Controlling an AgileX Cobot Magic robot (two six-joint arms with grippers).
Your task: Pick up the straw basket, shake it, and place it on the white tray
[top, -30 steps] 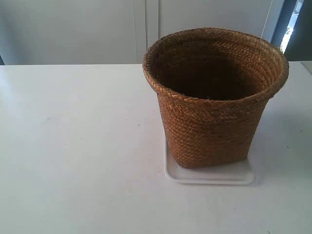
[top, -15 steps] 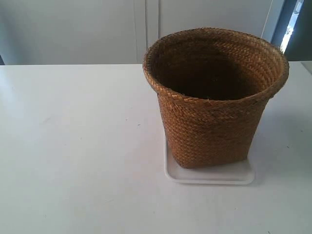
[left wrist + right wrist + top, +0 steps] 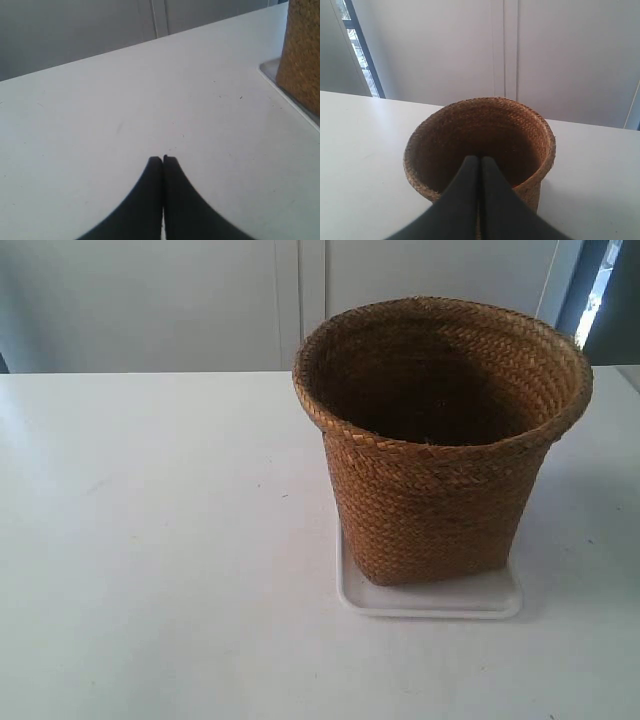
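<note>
The straw basket (image 3: 436, 495) stands upright on the white tray (image 3: 432, 603) at the exterior view's right, its dark inside empty. No arm shows in the exterior view. In the left wrist view my left gripper (image 3: 163, 159) is shut with nothing in it, over bare table, and the straw basket's side (image 3: 303, 55) and a corner of the white tray (image 3: 288, 96) lie well off to one side. My right gripper (image 3: 480, 158) is shut and empty; it hangs in front of the straw basket (image 3: 485, 107) and covers part of the near rim.
The white table (image 3: 150, 540) carries only the basket and tray. Grey cabinet panels (image 3: 200, 300) stand behind its far edge. A dark window frame (image 3: 590, 290) shows at the back right.
</note>
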